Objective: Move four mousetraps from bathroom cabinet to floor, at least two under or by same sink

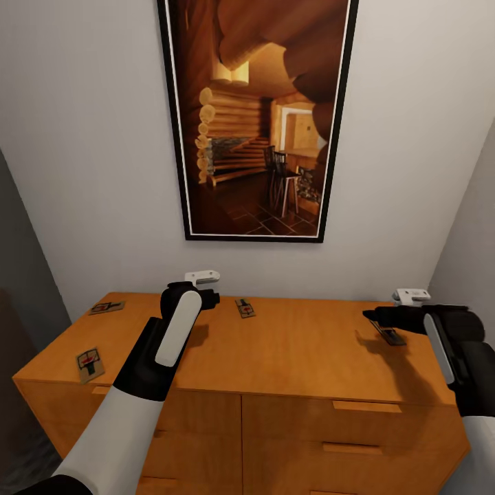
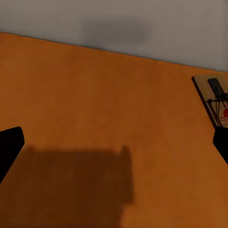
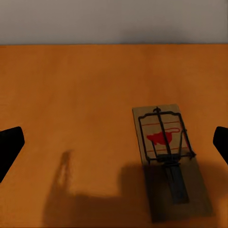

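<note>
The cabinet [image 1: 295,357] stands against a pale wall [image 1: 89,172] below a large framed picture [image 1: 258,117], and its flat orange-brown top carries four mousetraps. At the far left corner of the top lies the first mousetrap [image 1: 106,307], flat and close to the wall. Nearer the front edge on the left lies the second mousetrap [image 1: 89,363], well apart from the first. The left arm [image 1: 148,371] reaches forward over the left half of the top, and the left gripper [image 1: 206,292] hangs above the wood near the wall; in the left wrist view its two dark fingertips [image 2: 9,147] sit at opposite edges of the frame with bare wood between them, so the jaws stand wide apart and hold nothing. Just to the right of that gripper, near the wall, lies the third mousetrap [image 1: 245,307], also seen at the edge of the left wrist view [image 2: 216,102], beside the gripper and not between its fingers. The right half of the top is bare up to the right gripper [image 1: 385,323], which hovers over the fourth mousetrap [image 1: 392,336] near the right end. In the right wrist view this trap [image 3: 171,161] lies flat on the wood with its wire frame and red mark facing up, between the two dark fingertips [image 3: 10,145], which are set far apart; whether they touch the wood cannot be determined. Drawer fronts with slim bar handles [image 1: 357,407] show on the near face.
</note>
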Available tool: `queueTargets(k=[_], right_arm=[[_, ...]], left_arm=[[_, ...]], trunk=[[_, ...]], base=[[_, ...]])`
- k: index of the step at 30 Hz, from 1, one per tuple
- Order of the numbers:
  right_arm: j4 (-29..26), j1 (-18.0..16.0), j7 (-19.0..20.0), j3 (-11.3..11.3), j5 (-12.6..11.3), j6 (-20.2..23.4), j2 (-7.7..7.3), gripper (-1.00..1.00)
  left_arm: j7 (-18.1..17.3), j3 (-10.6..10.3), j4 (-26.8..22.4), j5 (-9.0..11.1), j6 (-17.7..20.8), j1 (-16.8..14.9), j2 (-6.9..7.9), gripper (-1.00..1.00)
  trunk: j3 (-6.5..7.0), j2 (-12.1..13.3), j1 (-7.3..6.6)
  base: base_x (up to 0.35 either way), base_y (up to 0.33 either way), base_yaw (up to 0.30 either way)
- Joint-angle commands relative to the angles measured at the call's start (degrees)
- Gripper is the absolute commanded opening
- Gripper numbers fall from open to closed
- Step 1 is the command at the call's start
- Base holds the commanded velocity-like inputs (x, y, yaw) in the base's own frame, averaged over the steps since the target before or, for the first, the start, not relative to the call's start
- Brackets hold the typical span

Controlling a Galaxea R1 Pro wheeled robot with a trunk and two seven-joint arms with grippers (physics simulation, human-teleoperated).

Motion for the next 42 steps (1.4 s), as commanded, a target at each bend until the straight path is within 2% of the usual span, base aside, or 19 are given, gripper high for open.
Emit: queueTargets(k=[1, 14, 28, 42], right_arm=[[-0.04, -0.05, -0.01, -0.03, -0.20, 0.27, -0.01, 1.00], [0.49, -0.05, -0.18, 0.16, 0.41, 0.27, -0.12, 1.00], [2.77, -0.05, -0.30, 0.01, 5.51, 0.27, -0.34, 1.00], [5.24, -0.05, 0.17, -0.10, 6.08, 0.27, -0.31, 1.00]], left_arm=[[0.60, -0.04, -0.04, 0.53, 0.16, -0.06, 0.00, 1.00], [0.60, -0.01, 0.03, 0.61, 0.16, -0.06, 0.00, 1.00], [0.60, -0.09, 0.09, 2.01, 0.16, -0.05, 0.00, 1.00], [0.52, -0.09, 0.13, 2.19, 0.16, -0.04, 0.00, 1.00]], trunk=[[-0.07, -0.04, 0.00], [-0.07, -0.04, 0.00], [-0.07, -0.04, 0.00], [-0.07, -0.04, 0.00]], base=[[0.000, 0.000, 0.000], [0.000, 0.000, 0.000], [0.000, 0.000, 0.000], [0.000, 0.000, 0.000]])
